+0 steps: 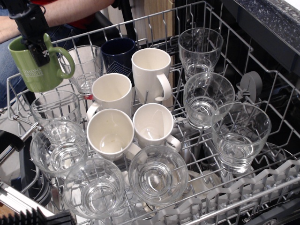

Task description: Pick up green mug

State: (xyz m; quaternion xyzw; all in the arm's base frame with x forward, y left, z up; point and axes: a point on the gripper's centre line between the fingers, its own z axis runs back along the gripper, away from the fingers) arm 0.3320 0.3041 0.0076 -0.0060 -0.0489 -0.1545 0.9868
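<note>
Gripper (38,48) is pinching the green mug (36,65) at its rim on the handle side, black fingers reaching down from above, one seeming to go inside the cup, tho the exact fingertip contact is hard to make out against the dark metal. Arm is coming in from the top-left corner and is getting cut off by the frame edge, so only the lower wrist section is showing. Mug is hanging roughly upright, tilting slightly, over the rack's (154,28) far-left corner, w/ its loop handle pointing right and pale lettering on the side too small to read. Just beside the handle a clear glass (83,65) is sitting, and the navy mug (118,54) is standing behind and right of that. Below the mug two more glasses (55,108) are resting in the left column. Four white mugs (151,72) are crowding the rack's middle, and further glasses are filling the right side and front row. Behind the rack a person's forearm (70,11) is showing at the top edge, body mostly cropped out.
</note>
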